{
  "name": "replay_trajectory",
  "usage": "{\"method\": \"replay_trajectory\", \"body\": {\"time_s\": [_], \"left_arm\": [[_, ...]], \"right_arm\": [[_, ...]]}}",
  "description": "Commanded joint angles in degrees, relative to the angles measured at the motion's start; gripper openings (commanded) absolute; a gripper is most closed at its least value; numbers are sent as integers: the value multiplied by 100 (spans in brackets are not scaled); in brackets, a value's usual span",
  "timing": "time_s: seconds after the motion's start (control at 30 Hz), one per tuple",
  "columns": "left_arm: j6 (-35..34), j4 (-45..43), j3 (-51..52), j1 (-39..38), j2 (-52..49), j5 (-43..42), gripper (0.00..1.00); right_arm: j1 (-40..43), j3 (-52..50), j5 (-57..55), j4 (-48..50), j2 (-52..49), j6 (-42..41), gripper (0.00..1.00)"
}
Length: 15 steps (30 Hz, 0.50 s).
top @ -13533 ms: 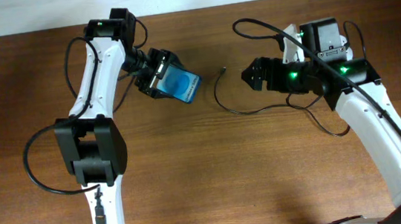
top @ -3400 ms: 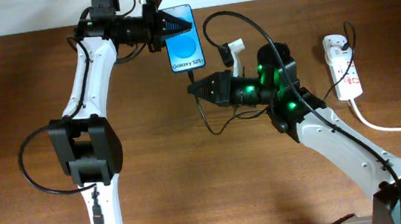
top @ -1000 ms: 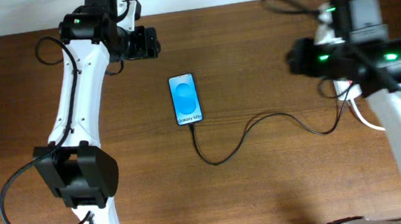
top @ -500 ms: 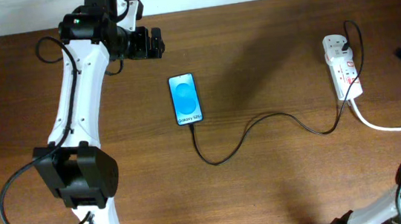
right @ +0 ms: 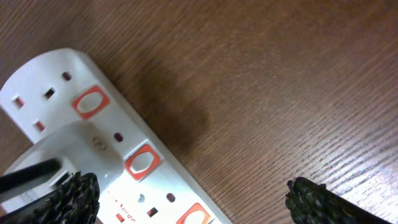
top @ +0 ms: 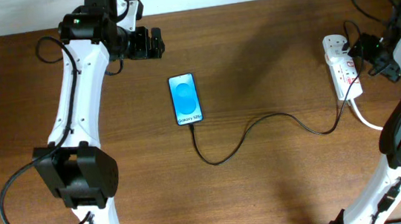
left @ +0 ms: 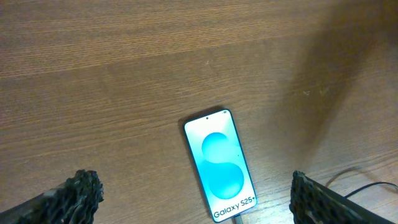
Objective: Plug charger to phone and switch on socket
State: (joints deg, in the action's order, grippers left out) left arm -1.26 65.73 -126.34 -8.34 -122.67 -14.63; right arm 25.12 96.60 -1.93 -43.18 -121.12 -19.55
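Observation:
The phone (top: 186,98) lies flat on the table with its blue screen up; it also shows in the left wrist view (left: 221,165). The charger (top: 261,118), a thin black cable, runs from the phone's bottom edge in a curve to a white adapter (right: 62,155) plugged into the socket (top: 342,67). My left gripper (top: 150,44) is open and empty, above and left of the phone, its fingers (left: 196,200) wide apart. My right gripper (top: 372,54) is open and empty just right of the socket (right: 143,174), with the red switches between its fingers (right: 196,202).
The socket's thick white cord (top: 392,126) runs off the right table edge. The far table edge meets a white wall behind both arms. The left arm's base stands at the front left (top: 80,177).
My right arm has swung from beside the phone out to the right edge and back beside the socket. My left arm has laid the phone on the table, let go and risen.

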Motion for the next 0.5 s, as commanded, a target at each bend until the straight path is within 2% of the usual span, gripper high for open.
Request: {"method": "replay_trajectory", "body": {"time_s": [0.0, 0.23, 0.47], "left_arm": [[90, -9, -57, -11, 269, -61, 99], [92, -9, -57, -11, 269, -61, 99], [92, -7, -57, -11, 269, -61, 99]], "right_arm": [[153, 81, -153, 0, -35, -199, 98], [151, 74, 240, 118, -533, -197, 99], [140, 70, 518, 142, -603, -175, 98]]}}
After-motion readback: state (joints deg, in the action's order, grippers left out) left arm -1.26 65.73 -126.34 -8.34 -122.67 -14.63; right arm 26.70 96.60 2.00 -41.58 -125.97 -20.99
